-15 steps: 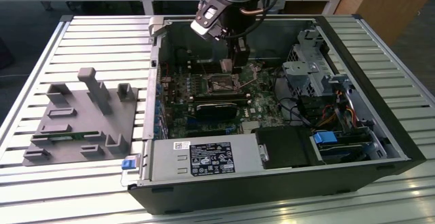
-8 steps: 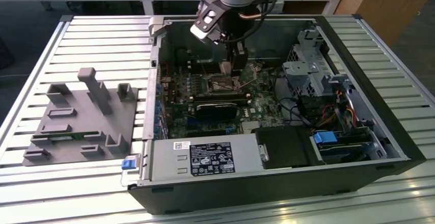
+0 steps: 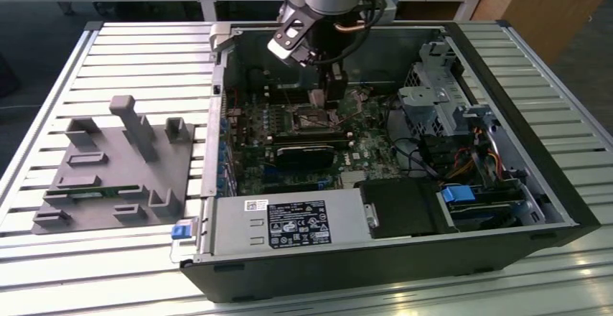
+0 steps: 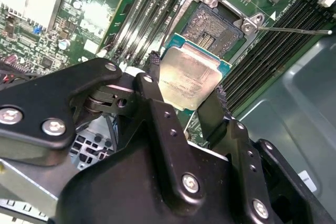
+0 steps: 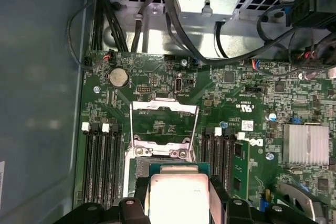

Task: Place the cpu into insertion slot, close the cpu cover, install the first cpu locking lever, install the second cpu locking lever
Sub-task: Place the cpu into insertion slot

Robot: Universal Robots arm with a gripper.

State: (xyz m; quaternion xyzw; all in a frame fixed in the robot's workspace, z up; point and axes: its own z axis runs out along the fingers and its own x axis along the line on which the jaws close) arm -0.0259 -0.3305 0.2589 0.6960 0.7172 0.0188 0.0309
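Exterior view, arm: your gripper (image 3: 334, 90) hangs inside the open computer case (image 3: 383, 262), over the middle of the motherboard.
Exterior view, surroundings: a grey moulded tray (image 3: 105, 179) lies on the slatted table (image 3: 125, 50), to the exterior view's left of the case.
Second wrist view, grip: both black fingers (image 4: 152, 77) press on opposite edges of the cpu (image 4: 189, 74), open just as wide as the chip.
Second wrist view, socket: the insertion slot (image 4: 218, 27) lies bare just beyond the chip; you have not seated it.
Second wrist view, lever: a thin metal rod (image 4: 294, 30) stands clear beside the slot.
First wrist view, cover: the cpu cover (image 5: 164, 106) is flipped open, on the slot's far side.
First wrist view, chip: the cpu overlaps the slot's near edge.
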